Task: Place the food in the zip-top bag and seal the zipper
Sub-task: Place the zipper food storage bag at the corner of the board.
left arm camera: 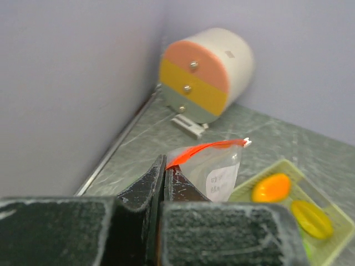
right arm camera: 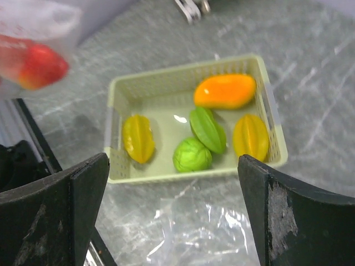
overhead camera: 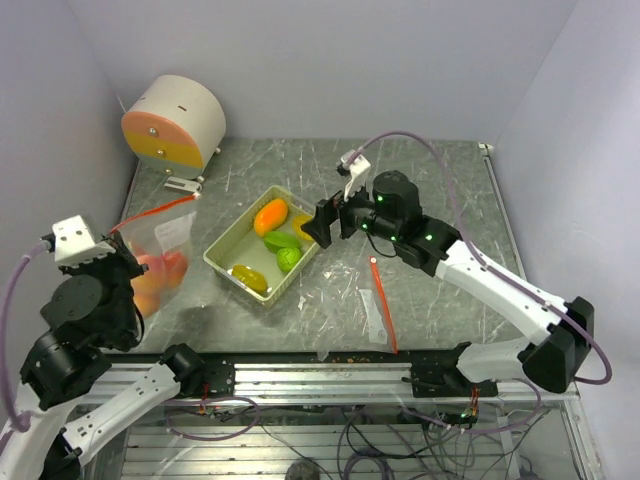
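My left gripper (overhead camera: 116,242) is shut on the red-zippered edge of the clear zip-top bag (overhead camera: 160,240), holding it up at the left; in the left wrist view (left arm camera: 162,176) the jaws pinch the bag (left arm camera: 216,169). Pink-orange and red food (overhead camera: 160,275) sits inside the bag. A pale green tray (overhead camera: 225,250) holds an orange mango (right arm camera: 224,91), a green starfruit (right arm camera: 208,129), a green ball (right arm camera: 192,154) and two yellow starfruits (right arm camera: 138,137). My right gripper (overhead camera: 320,227) is open and empty above the tray's right side; it also shows in the right wrist view (right arm camera: 173,166).
A second clear bag with a red zipper (overhead camera: 381,300) lies flat on the table right of the tray. A round cream drawer unit with a pink and orange face (overhead camera: 175,120) stands at the back left corner. Walls close in the left and back.
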`<move>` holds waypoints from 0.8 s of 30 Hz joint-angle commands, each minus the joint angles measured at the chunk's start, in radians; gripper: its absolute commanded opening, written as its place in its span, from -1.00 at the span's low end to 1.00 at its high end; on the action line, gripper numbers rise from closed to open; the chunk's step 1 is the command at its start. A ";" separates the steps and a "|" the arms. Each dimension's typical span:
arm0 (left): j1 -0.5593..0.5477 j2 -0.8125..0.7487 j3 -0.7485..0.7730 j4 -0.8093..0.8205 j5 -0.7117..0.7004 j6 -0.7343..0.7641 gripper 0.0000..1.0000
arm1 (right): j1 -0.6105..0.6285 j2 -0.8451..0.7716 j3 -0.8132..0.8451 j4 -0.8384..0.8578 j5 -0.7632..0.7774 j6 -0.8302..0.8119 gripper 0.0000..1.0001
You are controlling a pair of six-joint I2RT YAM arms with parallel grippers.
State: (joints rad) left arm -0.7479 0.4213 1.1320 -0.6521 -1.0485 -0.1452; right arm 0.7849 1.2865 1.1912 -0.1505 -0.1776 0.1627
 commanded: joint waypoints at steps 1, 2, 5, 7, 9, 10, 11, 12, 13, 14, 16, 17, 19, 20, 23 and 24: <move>0.003 -0.003 -0.103 -0.009 -0.295 -0.120 -0.86 | -0.002 0.060 -0.032 -0.150 0.173 0.106 1.00; 0.001 -0.002 -0.121 -0.034 -0.301 -0.164 -0.85 | -0.002 0.064 -0.045 -0.163 0.220 0.127 1.00; -0.001 0.013 -0.162 -0.088 -0.271 -0.267 -0.40 | -0.007 0.083 -0.060 -0.205 0.333 0.182 1.00; 0.001 0.035 -0.173 -0.125 -0.250 -0.312 -0.06 | -0.024 0.101 -0.065 -0.235 0.365 0.219 1.00; 0.000 0.063 -0.166 -0.178 -0.242 -0.362 0.15 | -0.059 0.115 -0.081 -0.256 0.368 0.270 1.00; 0.000 0.072 -0.158 -0.199 -0.242 -0.382 0.32 | -0.081 0.119 -0.092 -0.265 0.364 0.294 1.00; -0.001 0.076 -0.150 -0.217 -0.245 -0.401 0.51 | -0.108 0.123 -0.105 -0.273 0.353 0.319 1.00; 0.000 0.076 -0.141 -0.231 -0.245 -0.414 0.70 | -0.139 0.127 -0.119 -0.282 0.333 0.344 1.00; 0.000 0.071 -0.130 -0.234 -0.236 -0.418 0.86 | -0.169 0.134 -0.132 -0.295 0.313 0.369 1.00; -0.001 0.059 -0.121 -0.221 -0.214 -0.397 0.95 | -0.211 0.141 -0.145 -0.312 0.294 0.396 1.00; 0.000 0.025 -0.124 -0.145 -0.134 -0.310 0.99 | -0.254 0.163 -0.157 -0.360 0.264 0.431 1.00; 0.000 0.004 -0.133 -0.094 -0.073 -0.267 1.00 | -0.265 0.174 -0.163 -0.380 0.259 0.441 1.00; 0.000 -0.035 -0.162 0.008 0.062 -0.191 1.00 | -0.273 0.189 -0.182 -0.406 0.250 0.448 1.00; -0.001 -0.046 -0.174 0.052 0.125 -0.166 0.99 | -0.273 0.193 -0.199 -0.415 0.245 0.456 1.00; 0.000 -0.033 -0.185 0.100 0.282 -0.146 0.99 | -0.274 0.185 -0.266 -0.408 0.217 0.486 1.00; -0.001 -0.019 -0.182 0.102 0.323 -0.145 0.99 | -0.274 0.181 -0.283 -0.402 0.211 0.496 1.00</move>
State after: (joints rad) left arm -0.7479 0.3748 0.9646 -0.6746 -0.9848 -0.3656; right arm 0.5106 1.4746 0.9653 -0.5137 0.0765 0.5922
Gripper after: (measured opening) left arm 0.997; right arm 0.999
